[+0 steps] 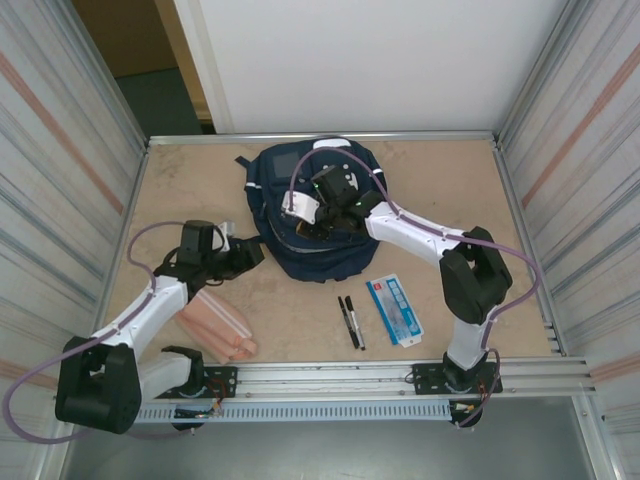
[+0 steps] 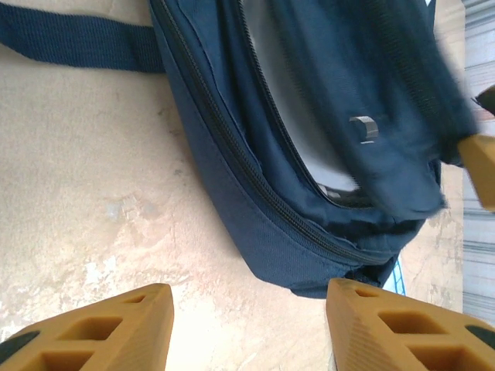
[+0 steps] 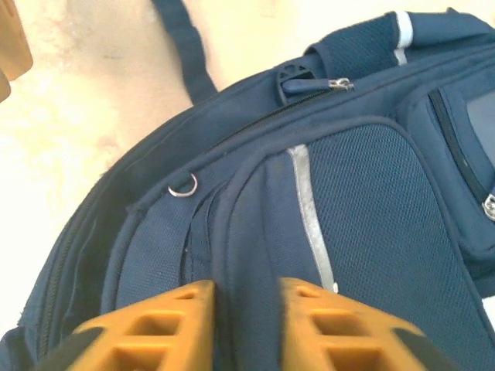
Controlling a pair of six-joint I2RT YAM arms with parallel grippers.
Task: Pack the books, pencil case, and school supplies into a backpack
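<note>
left gripper (image 2: 247, 297) wide apart, empty, beside backpack (image 2: 232, 201) | right gripper (image 3: 246, 290) slightly parted astride its fold — you can't tell if gripping

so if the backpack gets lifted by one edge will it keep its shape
Probably not: the backpack is soft fabric, its open flap sagging in folds. It lies fairly flat, so likely light; a push may bunch it rather than slide it.

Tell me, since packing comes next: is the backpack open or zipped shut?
Open: on the backpack, zipper edges gape apart, pale lining showing between them.
</note>
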